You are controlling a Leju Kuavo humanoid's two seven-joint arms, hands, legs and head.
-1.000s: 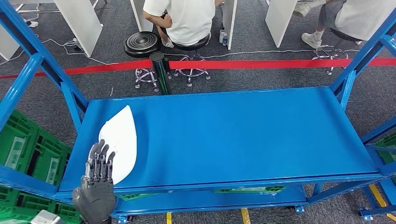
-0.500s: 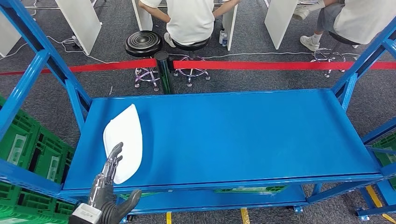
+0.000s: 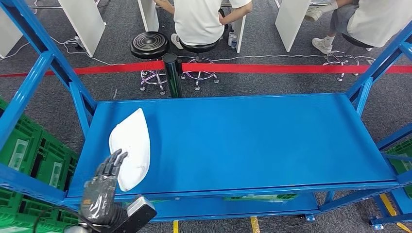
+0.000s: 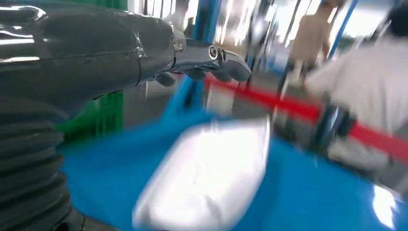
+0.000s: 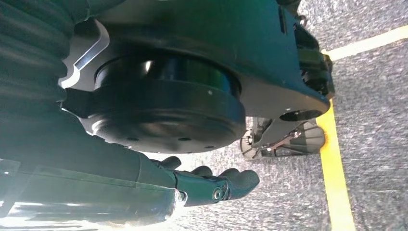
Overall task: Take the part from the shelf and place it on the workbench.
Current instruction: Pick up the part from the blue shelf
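Part point(image 3: 131, 148): white, smooth, shallow curved shell, pointed at the far end, broader and rounded at the near end; lying flat on the left end of the blue shelf point(image 3: 252, 141), near the front edge, not held. Judged light, thin and fairly stiff, probably moulded plastic; glossy face likely slippery, so liable to slide on the painted deck if pushed rather than lifted. Best hold judged at the broad near edge or along a long side, fingers under the rim and thumb on top; pointed tip offers little purchase. Left hand point(image 3: 103, 189): empty, fingers extended and spread, raised just in front of the near end of the part, no contact visible. Right hand point(image 5: 211, 185): hanging over grey floor point(image 5: 375, 120) with a yellow line, fingers loosely extended, holding nothing. Beyond the shelf: red barrier tape point(image 3: 291, 68), black stool point(image 3: 149, 44), seated person point(image 3: 201, 22). Beside the left upright: green crates point(image 3: 34, 155).
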